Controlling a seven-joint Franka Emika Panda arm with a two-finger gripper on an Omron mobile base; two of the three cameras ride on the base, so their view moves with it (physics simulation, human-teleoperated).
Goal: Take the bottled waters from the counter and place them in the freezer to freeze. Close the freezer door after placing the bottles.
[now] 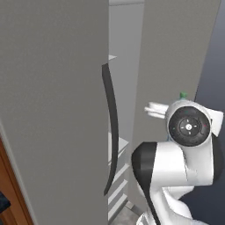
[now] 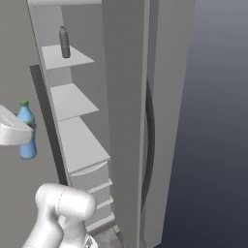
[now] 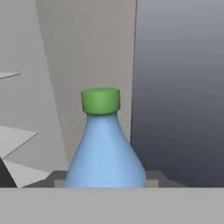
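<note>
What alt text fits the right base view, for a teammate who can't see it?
The gripper holds a pale blue bottle with a green cap at the left, beside the open freezer. A grey-clear bottle stands upright on its top white shelf.

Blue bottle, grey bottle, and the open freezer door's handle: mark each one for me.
blue bottle (image 3: 105,153), hand view, on its pale blue shoulder below the green cap.
grey bottle (image 2: 64,43), right base view, on its body, standing on the top shelf.
freezer door handle (image 2: 150,131), right base view, mid-length of the dark bar.
</note>
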